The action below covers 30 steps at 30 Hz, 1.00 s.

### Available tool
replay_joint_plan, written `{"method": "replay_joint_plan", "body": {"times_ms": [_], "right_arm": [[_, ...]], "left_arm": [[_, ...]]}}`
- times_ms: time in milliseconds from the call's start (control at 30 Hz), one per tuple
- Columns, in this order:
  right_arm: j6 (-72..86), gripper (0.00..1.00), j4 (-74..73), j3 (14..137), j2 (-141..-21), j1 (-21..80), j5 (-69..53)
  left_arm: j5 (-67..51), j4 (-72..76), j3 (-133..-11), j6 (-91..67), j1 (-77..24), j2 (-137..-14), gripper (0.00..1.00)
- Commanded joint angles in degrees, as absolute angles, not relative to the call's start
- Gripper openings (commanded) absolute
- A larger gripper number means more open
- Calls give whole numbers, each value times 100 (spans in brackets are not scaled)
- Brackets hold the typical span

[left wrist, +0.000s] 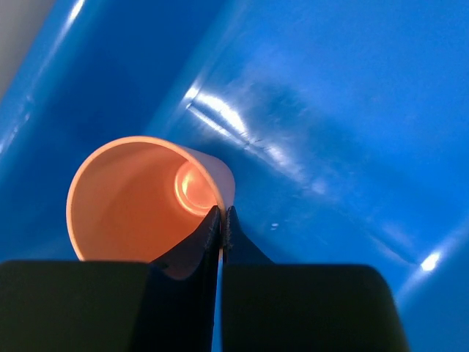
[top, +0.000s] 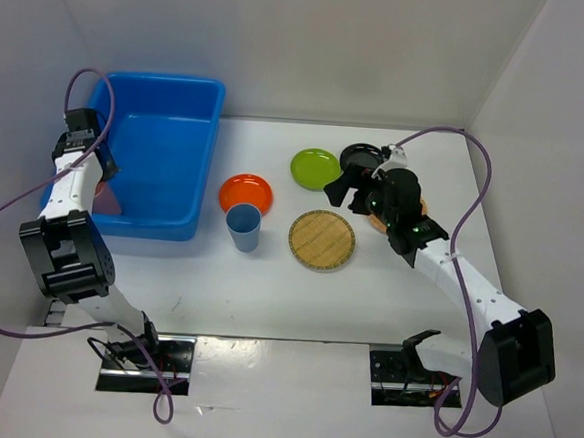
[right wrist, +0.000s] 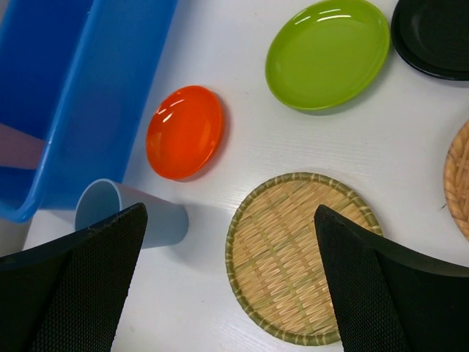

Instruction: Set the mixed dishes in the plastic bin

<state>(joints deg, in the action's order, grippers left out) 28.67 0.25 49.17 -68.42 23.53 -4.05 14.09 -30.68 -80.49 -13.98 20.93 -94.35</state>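
Observation:
The blue plastic bin (top: 166,160) stands at the far left. My left gripper (top: 102,173) is inside it by its left wall, shut on the wall of the pink cup (left wrist: 139,202), one finger inside and one outside; the cup (top: 108,201) lies tilted low over the bin's floor (left wrist: 330,110). My right gripper (top: 349,190) is open and empty, above the table over a tan woven plate (right wrist: 300,257). The blue cup (top: 243,226), orange plate (top: 247,192), lime-green plate (top: 316,168) and black plate (top: 359,158) sit on the table. A second tan plate (right wrist: 458,176) is partly hidden under the right arm.
White walls close in the table on the left, back and right. The bin's right wall (right wrist: 95,81) is close to the blue cup (right wrist: 124,216) and orange plate (right wrist: 183,132). Purple cables loop beside both arms.

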Motion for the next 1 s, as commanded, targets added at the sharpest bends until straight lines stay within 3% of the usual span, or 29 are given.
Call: {"method": "replay_joint_plan", "body": {"times_ms": [0, 367, 433, 667, 700, 733, 800, 867, 967], "right_arm": [[2812, 99, 351, 4808, -6724, 2417, -26], [3594, 99, -105, 4545, -6733, 2276, 1143], [3595, 99, -105, 4544, -6732, 2215, 1143], [3218, 99, 141, 4544, -6802, 2153, -51], [3095, 99, 80, 4631, -6864, 2153, -105], [3042, 99, 79, 4736, -6925, 2153, -105], [2988, 99, 79, 4824, -7110, 2153, -237], [2927, 99, 79, 4896, -7276, 2153, -412], [2927, 94, 193, 5027, -7348, 2153, -667]], "left_arm": [[1599, -2830, -7901, -1573, 2258, -9553, 0], [1723, -2725, -7796, -1626, 2549, -9747, 0], [1723, -2672, -7744, -1626, 2549, -9747, 5], [1320, -2724, -7953, -1626, 2549, -9739, 28], [1257, -2725, -8006, -1626, 2549, -9651, 33], [1179, -2725, -8007, -1565, 2549, -9589, 49], [1055, -2777, -8164, -1504, 2426, -9370, 67], [1055, -2838, -8270, -1451, 2251, -9238, 78], [1150, -2891, -8411, -1450, 2092, -8808, 84]]}}
